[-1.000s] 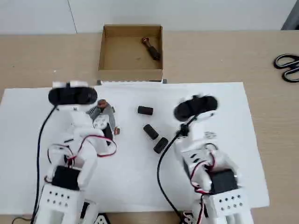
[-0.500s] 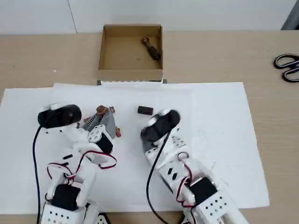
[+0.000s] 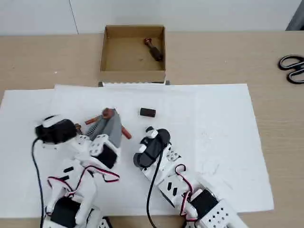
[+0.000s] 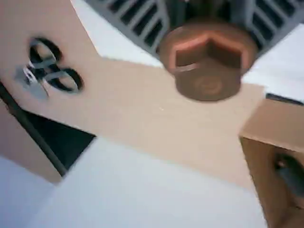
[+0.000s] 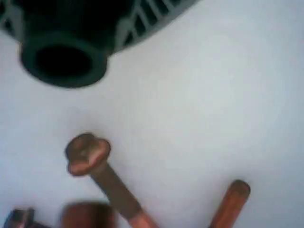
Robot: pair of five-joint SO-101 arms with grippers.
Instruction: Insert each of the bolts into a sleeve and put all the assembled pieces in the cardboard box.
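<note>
Surface: a wooden table (image 3: 228,57) is covered at the front by a white paper sheet (image 3: 213,123); scissors (image 3: 292,68) are laid near its right edge.
Cardboard box (image 3: 107,52): set beyond the paper, with one assembled piece (image 3: 154,50) inside.
Left gripper (image 3: 109,121): clamped on a copper bolt (image 4: 206,61), hex head pointed away from the arm.
Loose bolts: one (image 3: 92,120) and another (image 3: 126,133) are laid on the paper, on either side of that gripper.
Right gripper (image 5: 66,33): clamped on a black sleeve (image 5: 64,59), held over the paper near the loose bolts.
Spare sleeve (image 3: 147,112): laid on the paper between the arms and the box.

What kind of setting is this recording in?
Probably a lab or workshop bench: a wooden table, white paper under two small robot arms, scissors off to one side, a box.
</note>
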